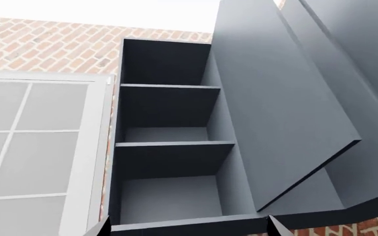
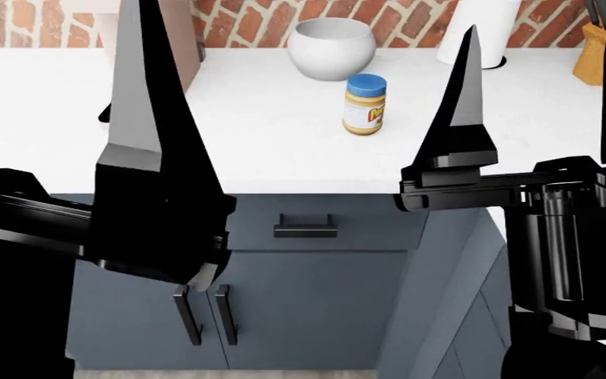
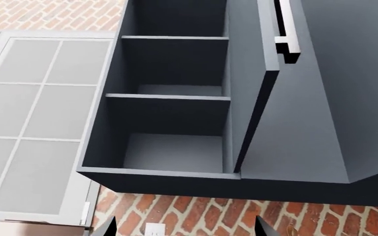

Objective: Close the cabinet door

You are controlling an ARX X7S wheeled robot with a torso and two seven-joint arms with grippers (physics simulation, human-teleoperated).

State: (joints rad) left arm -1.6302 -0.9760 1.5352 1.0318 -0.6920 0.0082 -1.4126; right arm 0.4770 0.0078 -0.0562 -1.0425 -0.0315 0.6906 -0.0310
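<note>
The dark grey wall cabinet (image 1: 166, 115) has its shelves bare to view, and its door (image 1: 277, 108) swings out on one side. In the right wrist view the same cabinet (image 3: 169, 113) appears with the door (image 3: 245, 73) ajar and its pale handle (image 3: 285, 29) on the outer face. My left gripper (image 1: 189, 231) is open below the cabinet's bottom edge, holding nothing. My right gripper (image 3: 183, 230) is open too, lower down in front of the brick wall. In the head view both grippers, left (image 2: 145, 95) and right (image 2: 466, 103), point upward over the counter; the wall cabinet is out of that view.
On the white counter (image 2: 261, 118) stand a white bowl (image 2: 331, 47), a peanut butter jar (image 2: 365, 103) and a knife block (image 2: 596, 55). Below are a drawer handle (image 2: 305, 227) and the base cabinet doors (image 2: 282, 308). A window (image 1: 25, 147) adjoins the wall cabinet.
</note>
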